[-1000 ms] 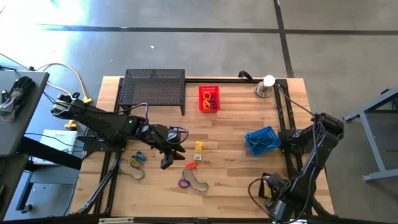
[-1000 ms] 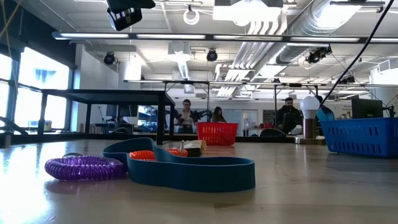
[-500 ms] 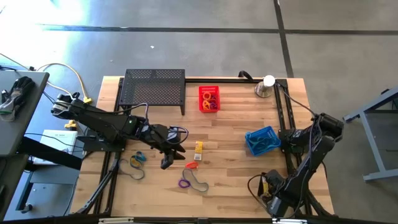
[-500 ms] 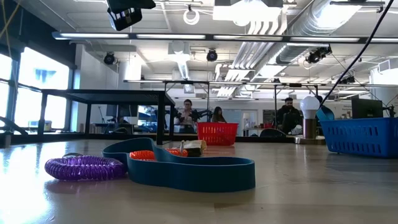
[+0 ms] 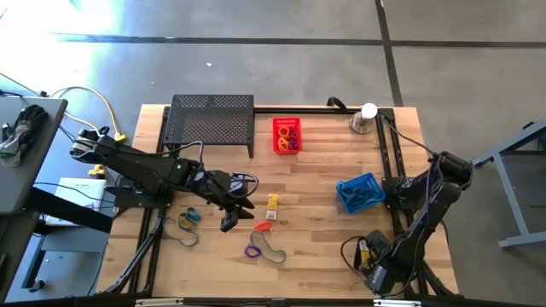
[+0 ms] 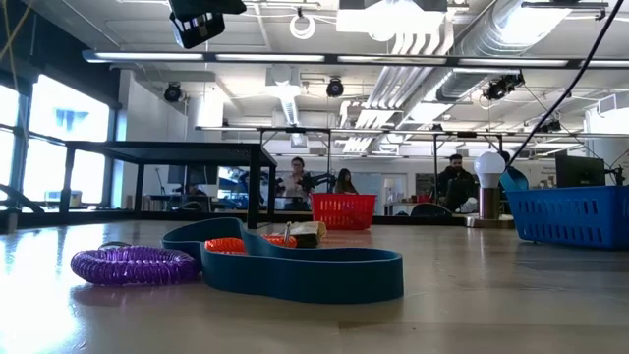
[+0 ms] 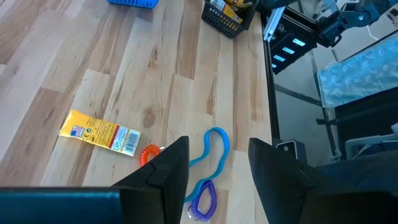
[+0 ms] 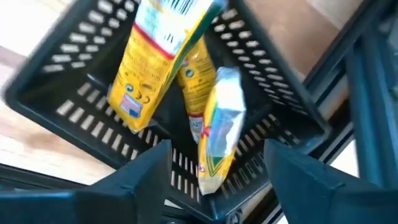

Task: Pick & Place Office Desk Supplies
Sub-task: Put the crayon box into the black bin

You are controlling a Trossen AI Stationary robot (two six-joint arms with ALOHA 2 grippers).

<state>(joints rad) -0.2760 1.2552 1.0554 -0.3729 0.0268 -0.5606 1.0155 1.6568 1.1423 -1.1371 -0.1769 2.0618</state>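
Observation:
My left gripper (image 5: 232, 217) (image 7: 217, 163) hangs open above the table's middle, with nothing between its fingers. Under it lie a yellow-and-white box (image 5: 272, 202) (image 7: 99, 132), an orange coil loop (image 5: 263, 227) (image 7: 149, 154), a purple coil loop (image 5: 252, 251) (image 6: 135, 265) and a blue band loop (image 7: 214, 146) (image 6: 295, 265). My right gripper (image 5: 368, 256) (image 8: 217, 149) points down, open, over a black basket (image 8: 81, 93) at the near right corner. Three yellow-and-white boxes (image 8: 217, 134) lean inside the basket, one of them standing between the spread fingers.
A black mesh shelf (image 5: 211, 122) stands at the far left. A red basket (image 5: 287, 135) with small loops is beside it, and a blue basket (image 5: 358, 192) is at the right. A silver dome with a white ball (image 5: 365, 118) occupies the far right corner. More loops (image 5: 186, 226) lie near the left arm.
My right arm has sunk toward the black basket at the near right corner. The left arm and the things on the table have kept still.

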